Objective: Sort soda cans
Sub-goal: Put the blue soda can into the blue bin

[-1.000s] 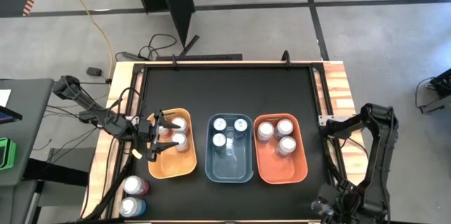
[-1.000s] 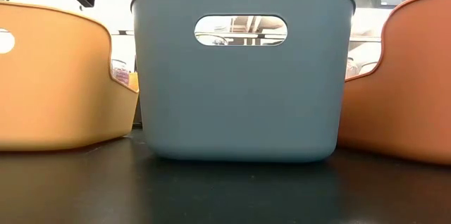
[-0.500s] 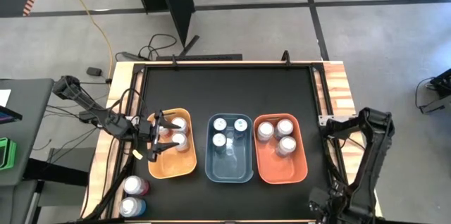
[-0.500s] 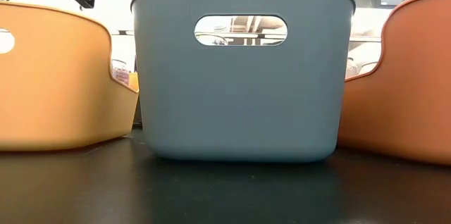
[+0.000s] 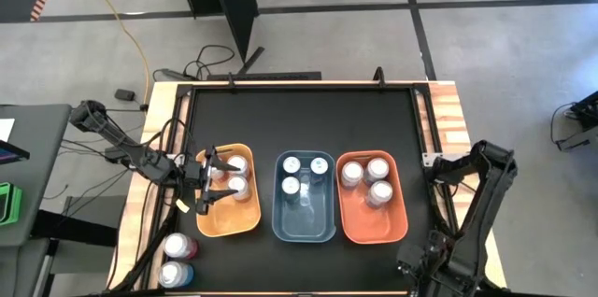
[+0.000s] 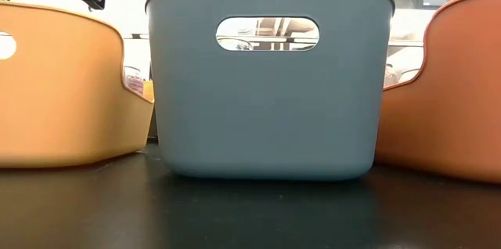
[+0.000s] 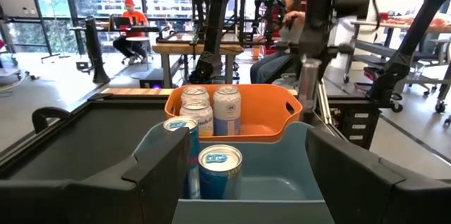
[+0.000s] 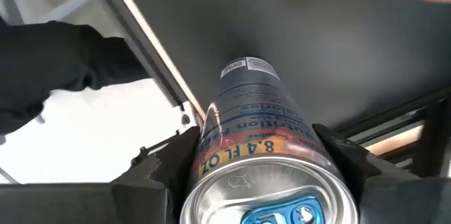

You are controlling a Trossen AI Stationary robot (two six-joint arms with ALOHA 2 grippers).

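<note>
Fingers of our right gripper (image 8: 257,182) just closed on a can (image 8: 257,150) off the desk's front right corner, so it's next to sort. Left gripper (image 5: 207,185) unchanged, fingers open and empty above the orange bin (image 5: 234,224).

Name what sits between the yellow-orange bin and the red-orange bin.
The blue bin sits between the yellow-orange bin and the red-orange bin, holding three cans. The high view shows this.
</note>
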